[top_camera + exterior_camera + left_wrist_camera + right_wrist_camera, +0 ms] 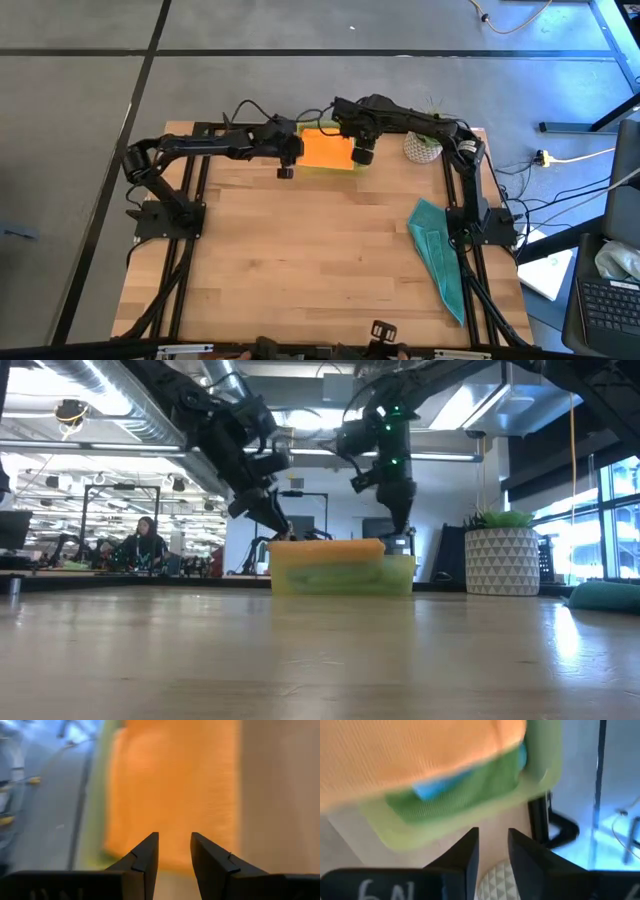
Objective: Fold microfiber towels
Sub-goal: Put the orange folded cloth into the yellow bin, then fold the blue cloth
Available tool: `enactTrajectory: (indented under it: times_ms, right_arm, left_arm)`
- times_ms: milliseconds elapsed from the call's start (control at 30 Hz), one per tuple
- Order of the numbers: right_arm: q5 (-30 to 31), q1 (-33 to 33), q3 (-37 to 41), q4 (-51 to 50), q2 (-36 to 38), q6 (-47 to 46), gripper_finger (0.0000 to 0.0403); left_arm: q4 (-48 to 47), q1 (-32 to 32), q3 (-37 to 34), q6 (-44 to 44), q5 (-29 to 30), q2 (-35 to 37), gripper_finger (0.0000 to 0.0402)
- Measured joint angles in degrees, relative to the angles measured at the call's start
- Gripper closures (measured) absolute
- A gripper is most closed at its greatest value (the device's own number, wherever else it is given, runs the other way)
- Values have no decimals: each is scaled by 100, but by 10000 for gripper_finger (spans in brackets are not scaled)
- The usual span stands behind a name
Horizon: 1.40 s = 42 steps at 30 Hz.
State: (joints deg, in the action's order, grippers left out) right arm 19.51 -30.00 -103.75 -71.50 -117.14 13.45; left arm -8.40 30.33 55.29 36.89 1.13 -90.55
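A folded orange microfiber towel (325, 149) lies on top of the stack in the yellow tray (358, 166) at the table's far middle. Under it, in the right wrist view, a green towel (470, 785) and a blue one (432, 789) show. A teal towel (437, 250) lies bunched lengthwise on the table at the right. My left gripper (175, 836) hangs just left of the tray, open, with nothing between its fingers. My right gripper (493, 831) hangs over the tray's right end, also open and holding nothing.
A white patterned plant pot (422, 148) stands at the far right, close to my right arm. The wooden table top (300, 260) stretches bare from the tray toward the near edge. Beyond the table the low view shows a room with a seated person (145, 545).
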Motion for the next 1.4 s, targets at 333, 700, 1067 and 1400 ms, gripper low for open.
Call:
enactTrajectory:
  times_ms: [333, 700, 1067, 1400]
  right_arm:
    - [-2661, -23, 320, 2415, -9, 874, 339]
    - [-2666, -328, 481, 2910, -733, 782, 351]
    - [-2187, -567, 481, 3371, -750, 911, 351]
    - [-2137, -400, 404, 3264, -89, 623, 350]
  left_arm:
    - [-547, 606, 2, -675, 175, 1227, 298]
    - [-944, 816, -200, -1144, -885, 2070, 301]
    - [-830, 737, -531, -1123, -966, 2128, 301]
    - [-879, 739, -535, -1128, -964, 2128, 301]
